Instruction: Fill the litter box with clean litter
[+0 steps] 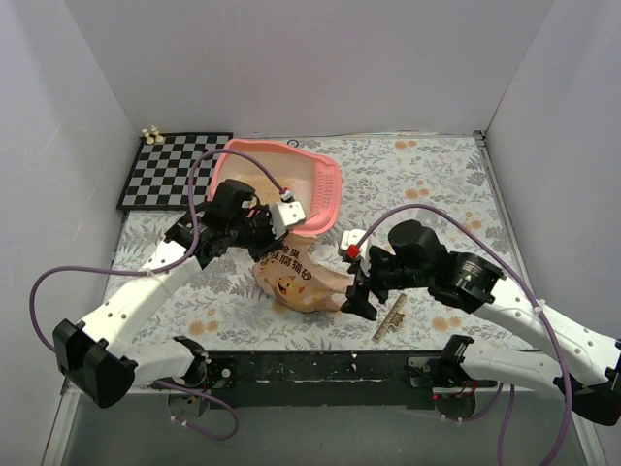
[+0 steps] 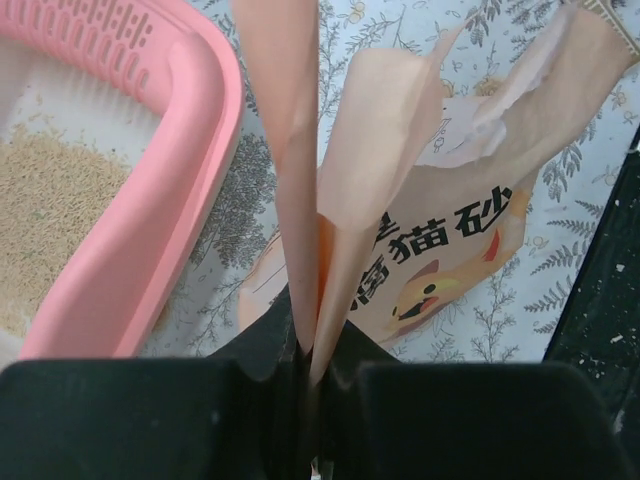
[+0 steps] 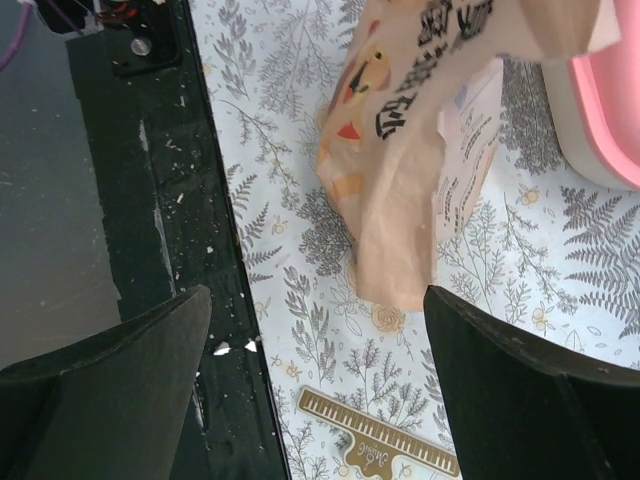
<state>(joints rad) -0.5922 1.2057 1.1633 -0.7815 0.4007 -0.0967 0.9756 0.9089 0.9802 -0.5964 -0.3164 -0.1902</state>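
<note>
The pink litter box (image 1: 310,184) stands at the back middle of the table, with a slotted grille at one end (image 2: 95,35). Pale beige litter (image 2: 45,225) lies inside it. My left gripper (image 1: 260,225) is shut on the top edge of the tan-orange printed bag (image 1: 296,282), pinched between the jaws (image 2: 305,345). The bag hangs down to the table just in front of the box. My right gripper (image 1: 357,296) is open and empty beside the bag's lower right corner (image 3: 395,270), not touching it.
A checkerboard (image 1: 175,170) with small pale pieces (image 1: 151,134) lies at the back left. A gold piano-key strip (image 1: 390,317) lies on the floral cloth near my right gripper (image 3: 385,440). The black front rail (image 1: 320,364) runs along the near edge.
</note>
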